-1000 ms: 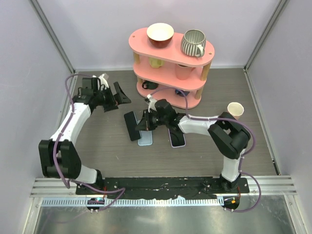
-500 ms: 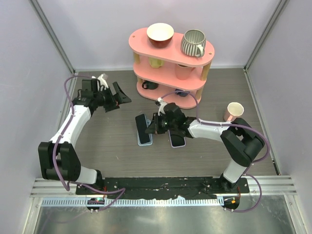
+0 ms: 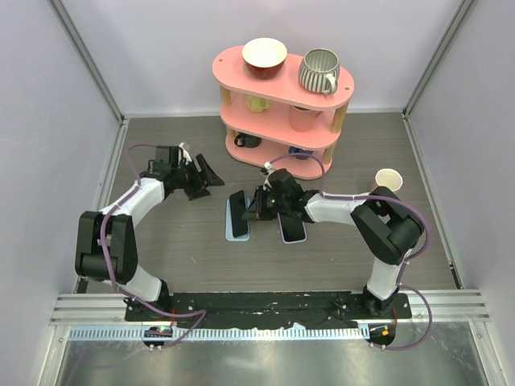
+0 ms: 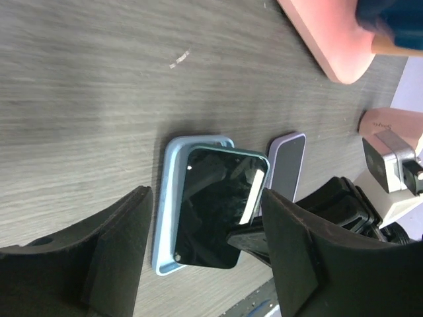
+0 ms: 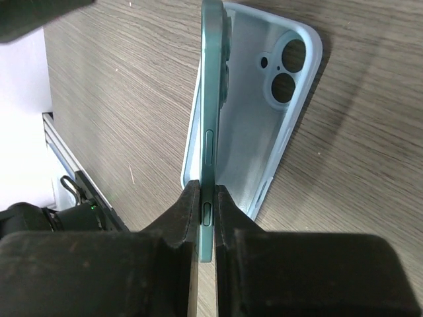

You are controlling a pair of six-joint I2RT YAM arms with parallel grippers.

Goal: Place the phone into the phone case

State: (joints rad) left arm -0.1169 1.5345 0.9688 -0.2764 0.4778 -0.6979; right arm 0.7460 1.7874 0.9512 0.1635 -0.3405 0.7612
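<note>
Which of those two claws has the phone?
The right gripper: it pinches the green phone over the light blue case. The left gripper hangs open, holding nothing.

You're working on a table (image 4: pixel 79 99) with a matt, grey wood-grain finish. The phone (image 4: pixel 215 205) has a glossy black glass face that throws reflections; its teal edge looks smooth, with a satin sheen. The case (image 5: pixel 254 132) is pale blue, smooth and matt, plastic by its look. The right end effector (image 5: pixel 206 198) is matt black plastic. The pink shelf (image 3: pixel 229 68) looks smooth and painted.
</note>
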